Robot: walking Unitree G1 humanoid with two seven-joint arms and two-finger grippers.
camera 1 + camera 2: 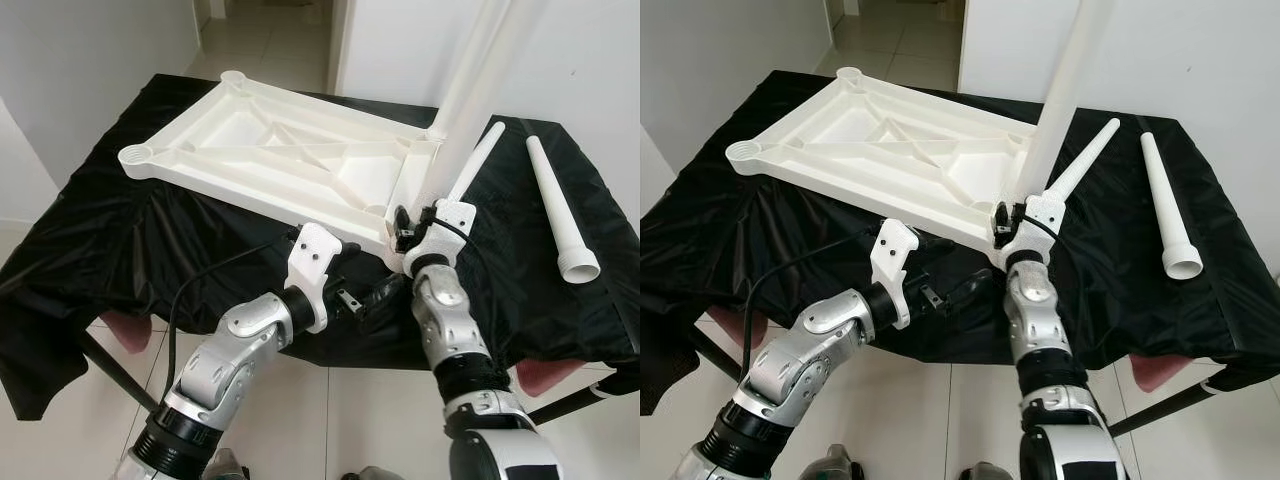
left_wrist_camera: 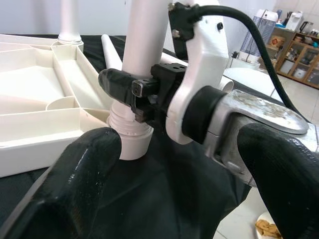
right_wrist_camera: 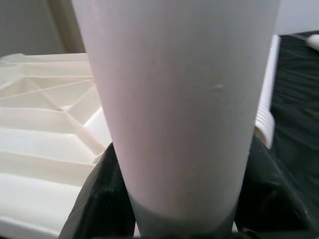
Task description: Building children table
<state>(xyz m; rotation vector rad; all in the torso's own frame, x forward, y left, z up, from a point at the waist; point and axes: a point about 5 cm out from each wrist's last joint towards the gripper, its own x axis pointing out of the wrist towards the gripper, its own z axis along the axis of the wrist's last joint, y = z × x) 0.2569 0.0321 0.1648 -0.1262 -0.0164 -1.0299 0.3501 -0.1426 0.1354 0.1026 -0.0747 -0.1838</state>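
A white plastic tabletop (image 1: 280, 150) is laid upside down, ribs upward, on a surface draped in black cloth (image 1: 110, 230), toward its left and far side. At the tabletop's near right corner a white leg (image 1: 470, 85) is stood upright at the corner socket (its threaded collar is seen just above the socket in the left wrist view). The right gripper (image 1: 408, 228) is closed around this leg near its base. Two more legs, one (image 1: 478, 160) just beside the upright one and another (image 1: 560, 205) near the right edge, are laid flat. The left gripper (image 1: 350, 298) is held with fingers spread wide at the near edge.
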